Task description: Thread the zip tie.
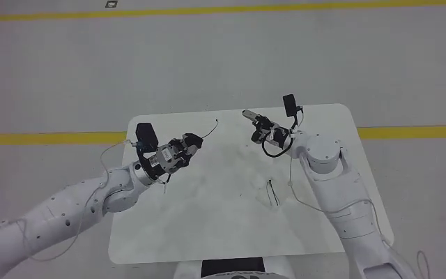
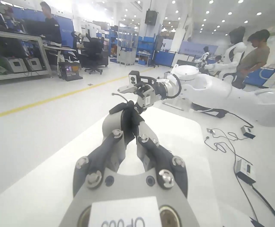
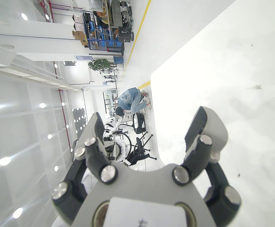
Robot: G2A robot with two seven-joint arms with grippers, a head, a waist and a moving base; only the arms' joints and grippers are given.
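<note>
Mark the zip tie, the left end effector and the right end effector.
zip tie (image 2: pixel 113 94), left wrist view, free end.
left end effector (image 2: pixel 128 108), left wrist view, between fingertips.
right end effector (image 3: pixel 149 113), right wrist view, between fingertips.

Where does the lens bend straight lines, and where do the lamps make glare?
Left wrist view: the white rounded table has a bowed edge, and ceiling lamps glare as bright spots. Right wrist view: the table edge curves strongly; lamps flare into streaks. Top view: the yellow floor line runs nearly straight, light even.
</note>
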